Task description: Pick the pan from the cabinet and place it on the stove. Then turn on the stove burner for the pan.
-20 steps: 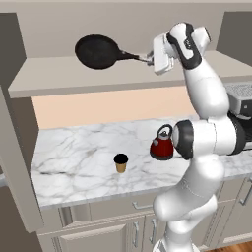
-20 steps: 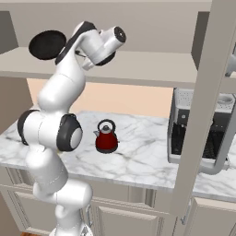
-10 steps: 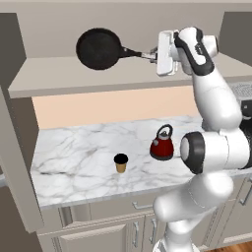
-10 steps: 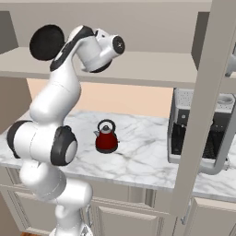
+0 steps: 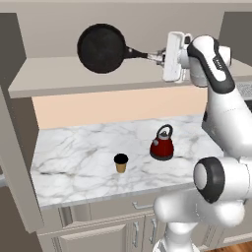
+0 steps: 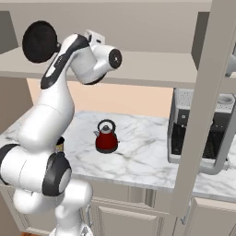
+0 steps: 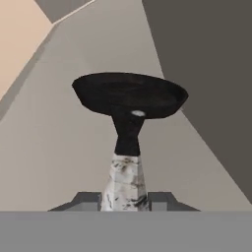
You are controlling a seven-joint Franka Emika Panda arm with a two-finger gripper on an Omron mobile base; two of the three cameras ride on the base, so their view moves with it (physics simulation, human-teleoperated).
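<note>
Above the shelf [image 5: 59, 81] my pincer [image 5: 158, 57] grips the pan [image 5: 102, 48] by its handle — lifted higher (clear) — stove next.

Arm raised, pincer [image 5: 160, 57] clamped on handle

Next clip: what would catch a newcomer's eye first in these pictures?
The black pan, held out by its handle in the gripper at the height of the open cabinet shelf, well above the counter. Next, the red kettle on the marble counter, with a small dark cup to its left.
</note>
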